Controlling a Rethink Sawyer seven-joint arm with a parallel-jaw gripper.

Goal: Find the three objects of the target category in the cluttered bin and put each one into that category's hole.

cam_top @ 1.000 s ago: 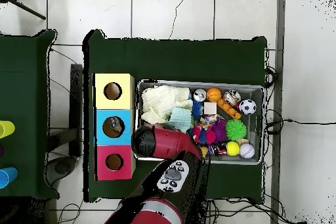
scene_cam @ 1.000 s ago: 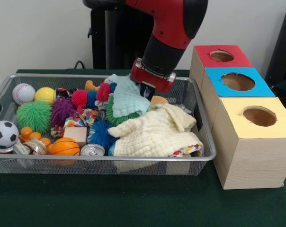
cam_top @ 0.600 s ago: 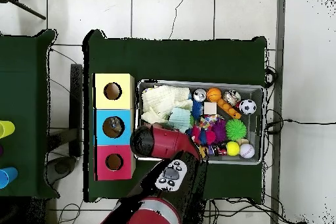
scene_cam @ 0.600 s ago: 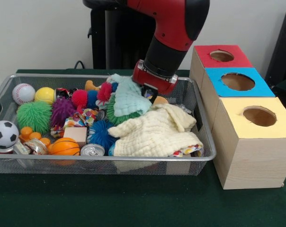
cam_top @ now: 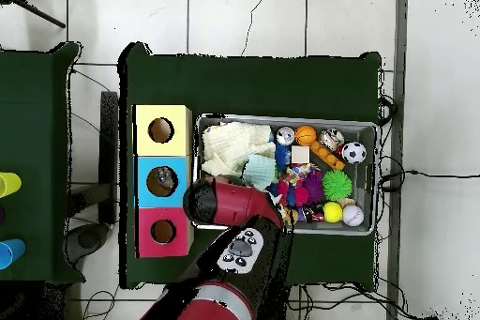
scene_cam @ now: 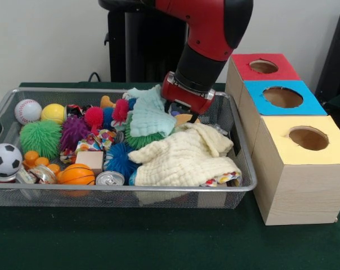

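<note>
The gripper (scene_cam: 178,112), its grip hidden, is hovering at the bin's (scene_cam: 246,185) back edge, beside a mint cloth (scene_cam: 150,117); an object is already showing inside the blue box's hole.

A table (scene_cam: 159,247) draped in dark green cloth fills the lower part of the front view. Two things rest directly on it — a wire mesh bin (scene_cam: 119,194) at left and centre, and a row of three wooden boxes (scene_cam: 296,185) at right, topped red, blue and yellow, each with a round hole.
</note>
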